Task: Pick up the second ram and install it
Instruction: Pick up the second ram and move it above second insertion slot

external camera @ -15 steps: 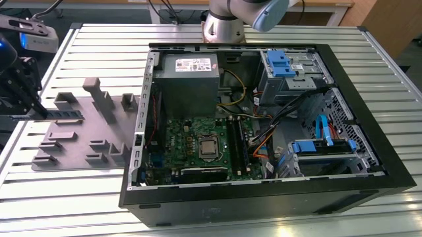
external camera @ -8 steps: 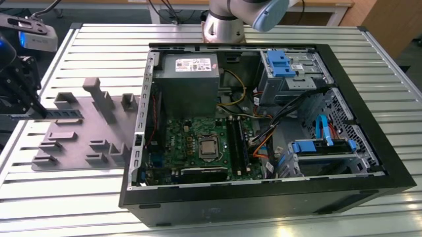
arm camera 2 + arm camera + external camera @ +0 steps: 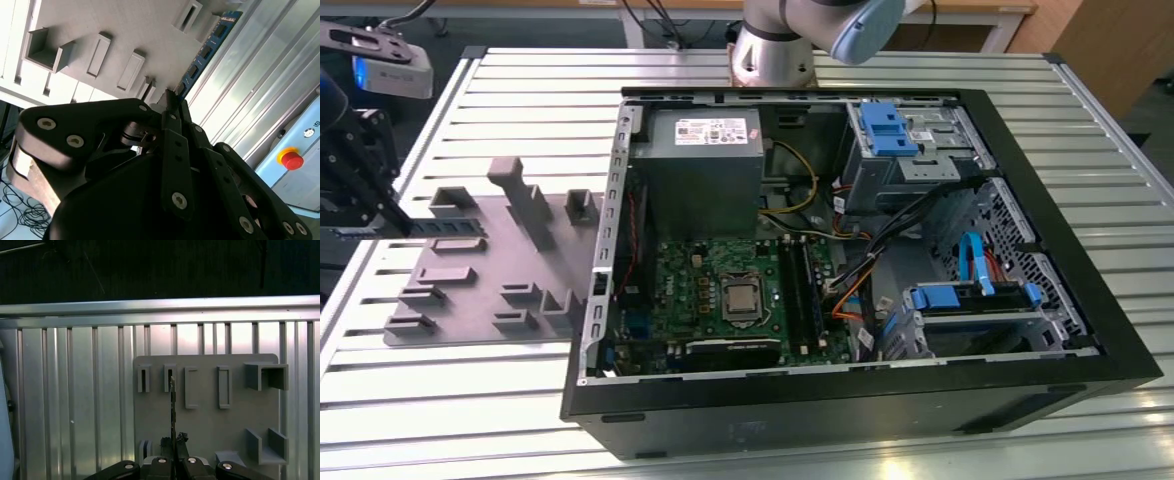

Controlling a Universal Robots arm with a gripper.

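The hand [image 3: 173,441] is clamping its fingers together around the middle of the second ram [image 3: 172,400]. The stick is showing edge-on in the first wrist view and is jutting out from the fingertips over the grey holder tray [image 3: 210,425], close to its slotted blocks. The tray is lying on the slatted metal worktop [image 3: 520,90], and the open computer case [image 3: 854,400] with its green motherboard [image 3: 707,290] is sitting just beside it, on the exterior view's right.
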